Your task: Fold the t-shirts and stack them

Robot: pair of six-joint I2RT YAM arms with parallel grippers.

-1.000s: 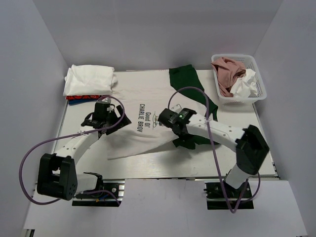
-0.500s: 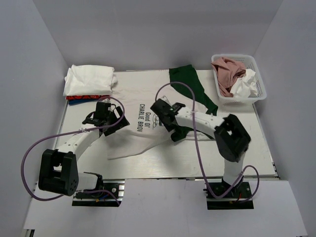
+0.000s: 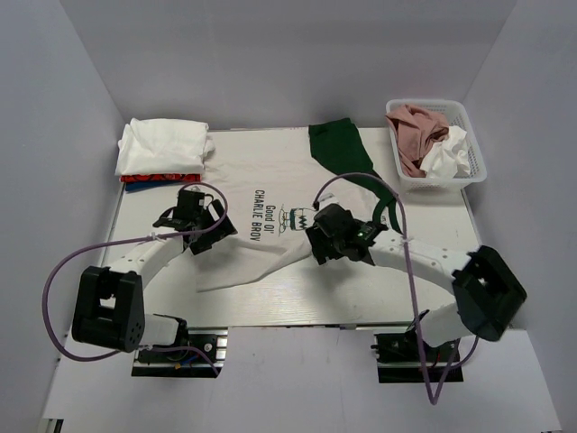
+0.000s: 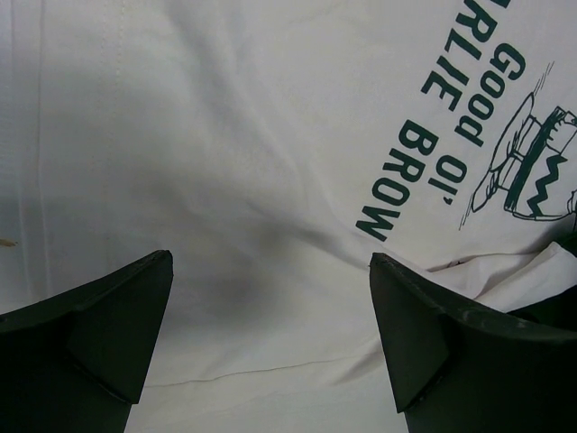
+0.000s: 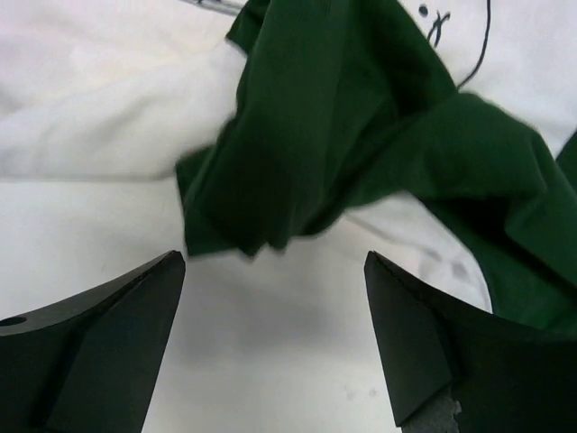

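Observation:
The off-white "Good Ol' Charlie Brown" t-shirt [image 3: 261, 180] lies spread across the middle of the table, print up. A dark green sleeve of the same shirt [image 3: 338, 149] runs from the back edge down along its right side. Its crumpled end [image 5: 315, 135] lies on the off-white cloth [image 5: 90, 108], just beyond my right gripper [image 5: 275, 257], which is open over bare tabletop. My right gripper [image 3: 325, 239] hangs at the shirt's lower right. My left gripper [image 3: 209, 233] is open and low over the off-white shirt's plain cloth [image 4: 225, 135], left of the print, with nothing between its fingers [image 4: 117, 325].
A folded white tee [image 3: 162, 144] tops a stack at the back left, with red and blue cloth [image 3: 149, 179] under it. A white lattice basket [image 3: 469, 135] at the back right holds a pink tee [image 3: 415, 126] and a white one [image 3: 448, 155].
My right gripper has opened and let go of the green cloth and moved lower. The left arm has barely moved.

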